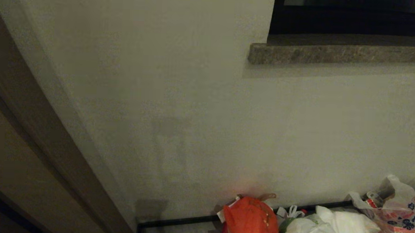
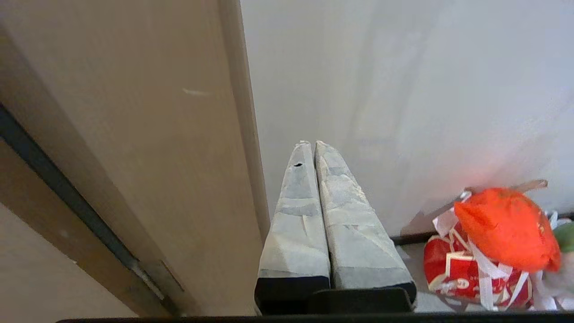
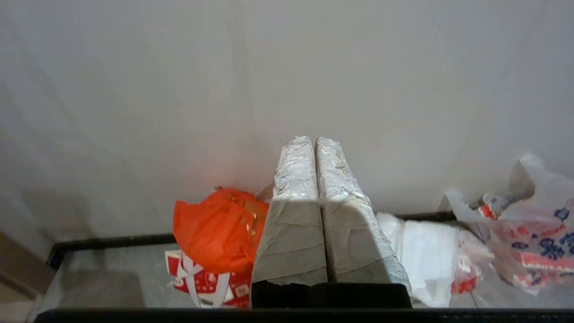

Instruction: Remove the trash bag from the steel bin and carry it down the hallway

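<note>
Hallway [image 1: 193, 130] matte wall, crinkled orange-red bag [image 1: 251, 221], left gripper [image 2: 309, 143], right gripper [image 3: 312, 138], taped wedge jaws clenched empty

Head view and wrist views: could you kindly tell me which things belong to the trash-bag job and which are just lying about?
Job: left gripper, right gripper, both shut and empty; hallway wall. No steel bin shows.
Lying about: orange-red bag; red ribboned box; bag with red and blue print; white bags, not identifiable as the trash bag; stone sill.
</note>
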